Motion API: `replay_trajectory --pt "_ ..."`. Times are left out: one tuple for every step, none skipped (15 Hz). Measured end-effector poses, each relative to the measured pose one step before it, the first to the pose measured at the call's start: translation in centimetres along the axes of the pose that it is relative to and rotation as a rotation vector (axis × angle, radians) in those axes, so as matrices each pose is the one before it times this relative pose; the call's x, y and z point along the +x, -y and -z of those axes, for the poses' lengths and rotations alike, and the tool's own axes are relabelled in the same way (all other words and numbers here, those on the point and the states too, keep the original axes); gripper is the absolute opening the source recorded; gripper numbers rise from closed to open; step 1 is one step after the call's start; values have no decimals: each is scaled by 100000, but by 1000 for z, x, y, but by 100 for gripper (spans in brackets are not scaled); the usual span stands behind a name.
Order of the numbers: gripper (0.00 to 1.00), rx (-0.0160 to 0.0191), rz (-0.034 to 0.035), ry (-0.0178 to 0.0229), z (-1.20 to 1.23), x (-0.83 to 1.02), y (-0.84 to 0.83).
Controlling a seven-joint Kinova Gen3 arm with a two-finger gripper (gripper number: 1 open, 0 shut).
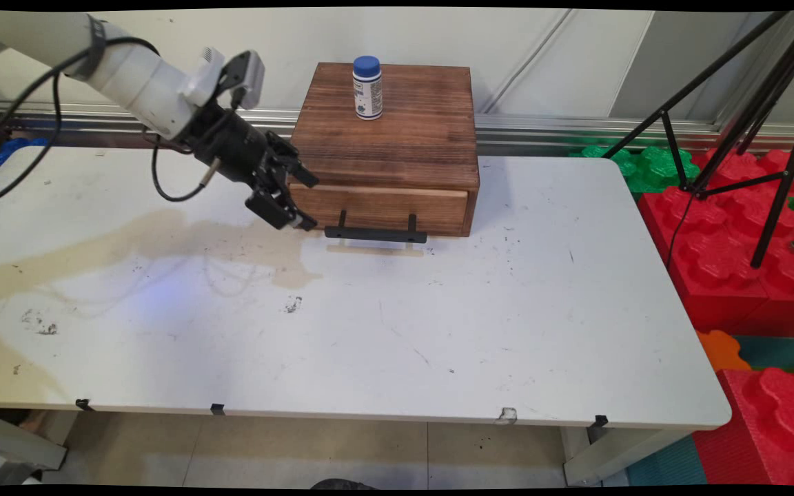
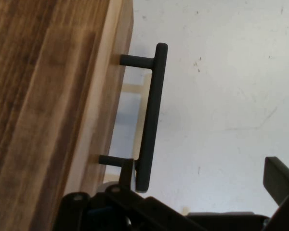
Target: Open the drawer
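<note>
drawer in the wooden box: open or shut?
Shut. The drawer front sits flush with the box face, only its black handle sticking out. The pincer hangs open beside the handle's end.

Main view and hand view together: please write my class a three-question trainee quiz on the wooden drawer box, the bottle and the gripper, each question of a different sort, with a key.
1. True or false: the blue-capped bottle stands upright on top of the wooden drawer box.
2. Multiple choice: the gripper is nearest to which part of the box? A) its back edge B) the left end of the black drawer handle C) its right side
3. Fill in: the box rests on the white ____.

Key: 1 true. 2 B; in the hand view the handle lies between the open fingers, one finger beside its near end. 3 table.
</note>
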Motion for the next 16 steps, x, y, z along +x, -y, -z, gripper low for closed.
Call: replay_trajectory --pt "100 -117 -237 562 -502 78 -91" --pt "100 -131 -314 681 -604 85 -103" --pt "100 -74 -258 648 -594 85 -80" --pt "100 -6 -170 555 -495 64 -46" --pt "100 30 -140 334 -345 66 -22" --pt "100 83 -183 540 -573 107 -31" --pt "100 61 -308 384 -496 135 -18" --pt "100 44 -526 405 -576 186 -13" --pt "100 18 -608 350 -488 176 -10" --pt "100 107 -1100 566 -592 238 -11" --pt "100 148 -986 606 -584 236 -17" --pt "100 140 -583 516 -491 192 -29" --pt "100 227 -611 715 -590 241 -17" --pt "100 324 -567 685 -554 233 0" --pt "100 304 -463 556 -453 196 17" --pt "100 283 -666 580 -496 224 16"
